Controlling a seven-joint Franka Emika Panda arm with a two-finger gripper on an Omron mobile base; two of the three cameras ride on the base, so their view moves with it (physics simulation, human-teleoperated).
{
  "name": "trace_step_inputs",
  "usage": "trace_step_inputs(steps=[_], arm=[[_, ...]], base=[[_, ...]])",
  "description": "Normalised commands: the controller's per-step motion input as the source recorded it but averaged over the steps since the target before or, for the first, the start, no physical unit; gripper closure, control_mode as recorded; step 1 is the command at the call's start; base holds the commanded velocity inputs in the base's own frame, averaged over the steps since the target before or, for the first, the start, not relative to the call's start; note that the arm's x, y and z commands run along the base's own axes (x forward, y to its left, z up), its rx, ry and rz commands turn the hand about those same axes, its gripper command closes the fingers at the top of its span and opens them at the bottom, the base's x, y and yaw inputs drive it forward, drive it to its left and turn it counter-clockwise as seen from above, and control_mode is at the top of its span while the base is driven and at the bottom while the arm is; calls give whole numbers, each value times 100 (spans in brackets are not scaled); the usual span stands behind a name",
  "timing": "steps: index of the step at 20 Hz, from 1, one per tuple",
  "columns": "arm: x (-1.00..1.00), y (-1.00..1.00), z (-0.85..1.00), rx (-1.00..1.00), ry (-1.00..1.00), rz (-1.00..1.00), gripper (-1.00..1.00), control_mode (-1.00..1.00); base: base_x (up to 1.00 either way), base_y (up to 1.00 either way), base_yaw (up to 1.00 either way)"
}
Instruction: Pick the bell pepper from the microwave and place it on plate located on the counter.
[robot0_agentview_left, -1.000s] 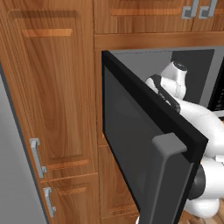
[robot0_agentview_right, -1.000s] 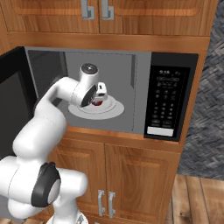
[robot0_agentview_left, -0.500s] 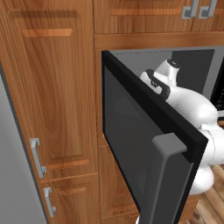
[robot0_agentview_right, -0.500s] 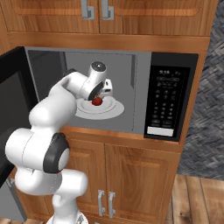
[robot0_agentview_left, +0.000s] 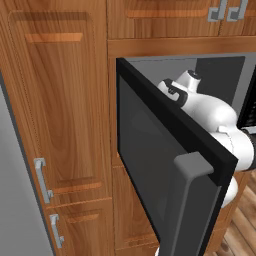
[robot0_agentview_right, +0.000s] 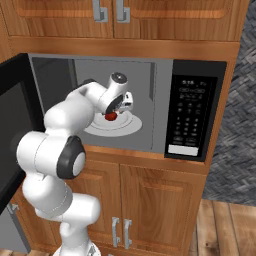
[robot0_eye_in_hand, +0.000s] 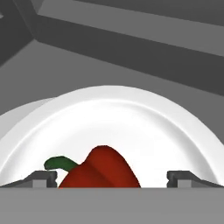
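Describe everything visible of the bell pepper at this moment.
The bell pepper is small, glossy and red, with a curved green stem pointing to the left of the hand view. It lies on a white round plate on the turntable inside the grey microwave, whose door stands open. The gripper is open, one fingertip on each side of the pepper; contact cannot be told. Its lower part is hidden.

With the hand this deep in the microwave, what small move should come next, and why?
Probably close the gripper on the bell pepper. In the hand view the pepper lies between the two spread fingertips, on a white plate on the turntable inside the microwave. If the tips sit too high, ease down slightly first.
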Motion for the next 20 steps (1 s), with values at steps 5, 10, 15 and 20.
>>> trace_step_inputs(steps=[5, 10, 15, 20], arm=[[0, 0, -12, 0, 0, 0, -100, -100], [0, 0, -16, 0, 2, 0, -100, -100], [-4, 0, -8, 0, 3, 0, -100, -100], [-7, 0, -13, 0, 0, 0, -100, -100]], base=[[0, 0, 0], [0, 0, 0], [0, 0, 0], [0, 0, 0]])
